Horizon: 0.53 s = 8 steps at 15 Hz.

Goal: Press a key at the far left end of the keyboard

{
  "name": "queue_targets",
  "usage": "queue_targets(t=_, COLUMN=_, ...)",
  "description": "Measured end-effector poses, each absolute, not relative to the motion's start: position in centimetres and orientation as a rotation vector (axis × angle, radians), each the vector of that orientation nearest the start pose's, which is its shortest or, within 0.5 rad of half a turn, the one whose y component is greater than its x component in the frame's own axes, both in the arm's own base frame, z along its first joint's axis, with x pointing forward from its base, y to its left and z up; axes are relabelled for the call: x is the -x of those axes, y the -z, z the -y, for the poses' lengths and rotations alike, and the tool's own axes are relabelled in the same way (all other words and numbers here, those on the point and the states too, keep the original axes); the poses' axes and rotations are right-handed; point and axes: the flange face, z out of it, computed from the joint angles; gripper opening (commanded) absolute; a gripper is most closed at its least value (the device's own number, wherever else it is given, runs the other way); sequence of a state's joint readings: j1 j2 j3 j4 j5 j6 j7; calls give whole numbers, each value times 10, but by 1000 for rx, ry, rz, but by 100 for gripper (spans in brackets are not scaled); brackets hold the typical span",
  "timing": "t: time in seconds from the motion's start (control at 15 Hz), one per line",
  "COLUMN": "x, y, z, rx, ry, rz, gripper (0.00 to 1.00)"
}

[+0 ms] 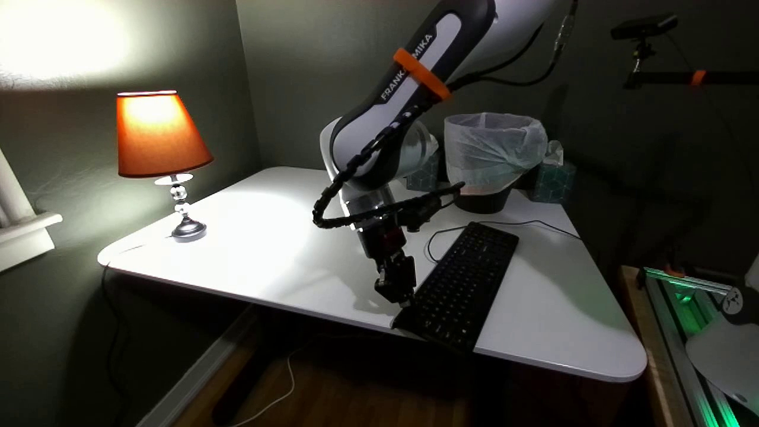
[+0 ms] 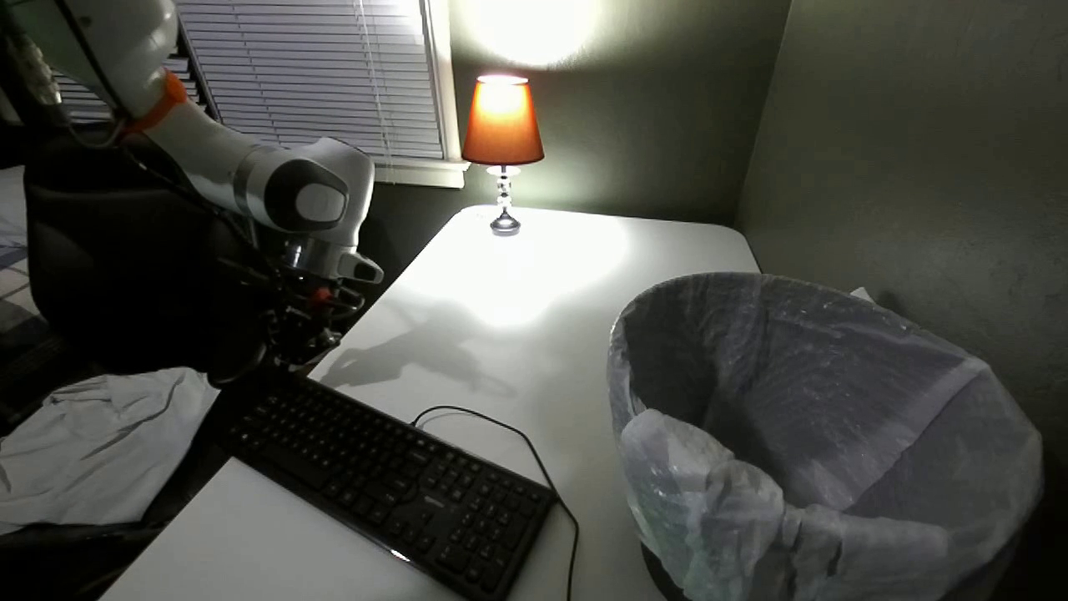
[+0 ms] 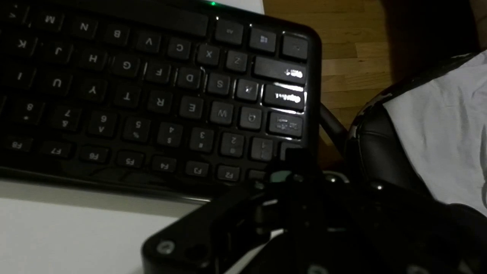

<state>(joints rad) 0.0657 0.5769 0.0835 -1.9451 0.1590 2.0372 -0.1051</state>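
In an exterior view, the black keyboard (image 1: 462, 279) lies on the white desk (image 1: 563, 296), its left end jutting past the near edge, beneath the Robotiq gripper (image 1: 405, 303). An orange-shaded lamp (image 1: 161, 151) stands by the left corner, a lined trash can (image 1: 492, 154) by the far right corner. In an exterior view, a cable (image 2: 531, 445) leaves the keyboard's back and curves between it and the trash can. In the wrist view, the fingers (image 3: 299, 159) look pressed together above the keyboard's corner beside the 1 key (image 3: 261, 148); whether they touch a key I cannot tell. Beyond the desk edge is a black chair (image 3: 380, 152) with a pale cloth (image 3: 452, 125)
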Motion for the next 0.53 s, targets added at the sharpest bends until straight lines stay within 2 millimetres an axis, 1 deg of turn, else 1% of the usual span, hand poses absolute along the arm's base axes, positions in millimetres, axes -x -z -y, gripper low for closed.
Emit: queue_targets(t=0.53, x=-555, y=-154, z=-93, rx=2888, ry=-719, rz=211, gripper=0)
